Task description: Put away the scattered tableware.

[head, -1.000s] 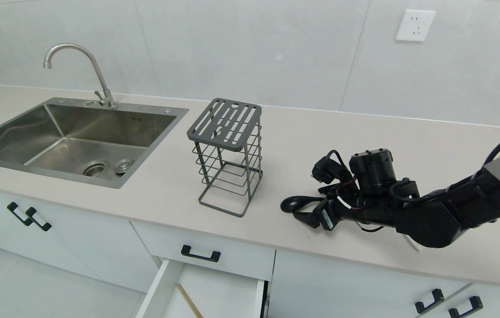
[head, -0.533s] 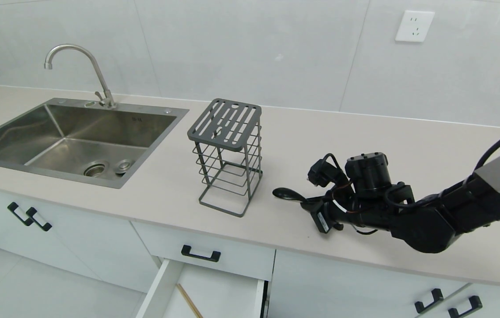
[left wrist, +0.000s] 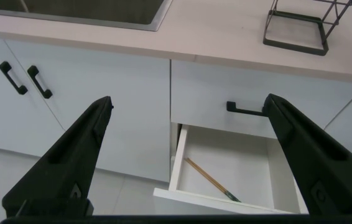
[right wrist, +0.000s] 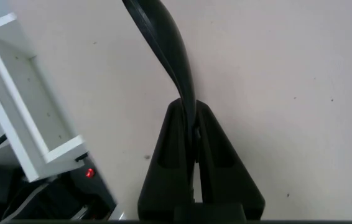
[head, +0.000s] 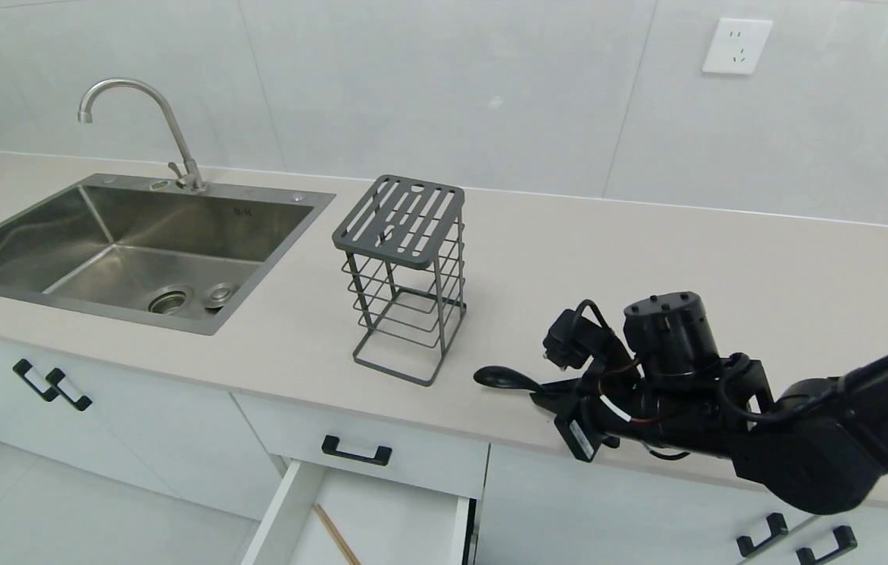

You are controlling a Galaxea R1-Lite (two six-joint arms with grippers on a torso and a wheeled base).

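Spoon: the black spoon (head: 503, 379) is held by its handle. Its bowl points toward the rack (head: 405, 275), near it but not touching, over the counter top, a little back from its front edge. I cannot tell whether it touches the counter.
Right gripper: the right gripper (head: 550, 390) is low over the counter, and its jaws are clamped together on the spoon handle (right wrist: 185, 93).
Left gripper: the left gripper (left wrist: 188, 106) is out in front of the cabinets, above the drawer (left wrist: 175, 165). Its jaws are wide apart with nothing between them.
Drawer: it is pulled out below the counter front, beneath the rack, and one chopstick (left wrist: 210, 180) lies slantwise on its floor.
Rack: a grey wire rack standing upright on the counter, between the sink (head: 193, 220) and the spoon.
Sink: a steel sink set into the counter on the robot's left, with a faucet (head: 169, 125) at its back edge.
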